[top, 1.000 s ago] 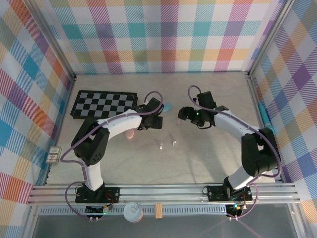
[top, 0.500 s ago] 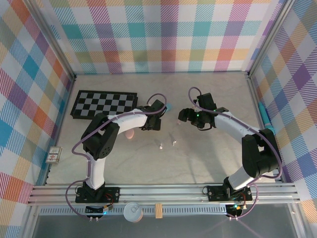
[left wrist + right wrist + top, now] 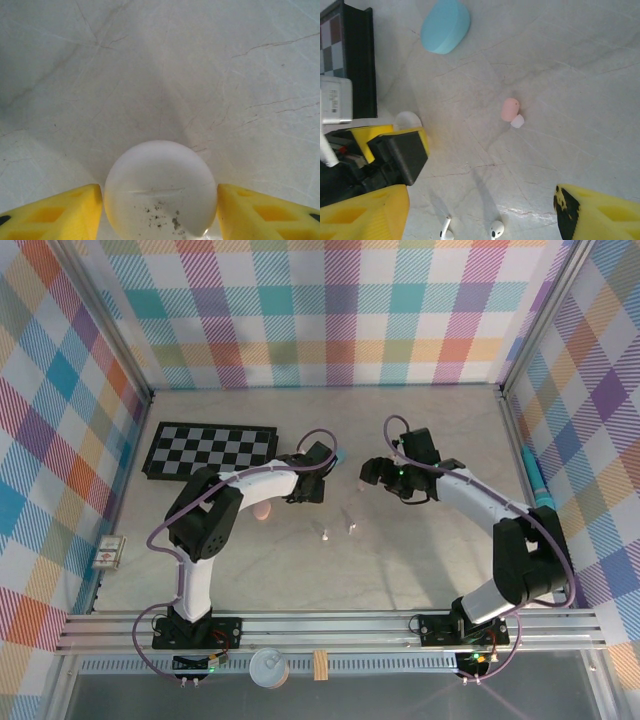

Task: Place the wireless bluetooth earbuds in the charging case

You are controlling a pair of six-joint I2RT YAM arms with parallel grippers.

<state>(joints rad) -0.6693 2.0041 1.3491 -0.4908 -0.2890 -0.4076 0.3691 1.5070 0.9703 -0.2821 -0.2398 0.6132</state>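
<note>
pink earbud (image 3: 510,109) lies on the table (image 3: 580,75) ahead of the right gripper (image 3: 480,210), whose wide-spread jaws hold nothing; white earbuds (image 3: 496,231) sit between them. left gripper (image 3: 160,205), arm reaching low towards the centre, pinches the white case (image 3: 160,170).

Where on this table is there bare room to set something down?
Free: the near table between the white earbuds and the arm bases; the back strip behind the chessboard. Crowded: the middle: left gripper on the white case, blue case, pink earbud, right gripper.
</note>
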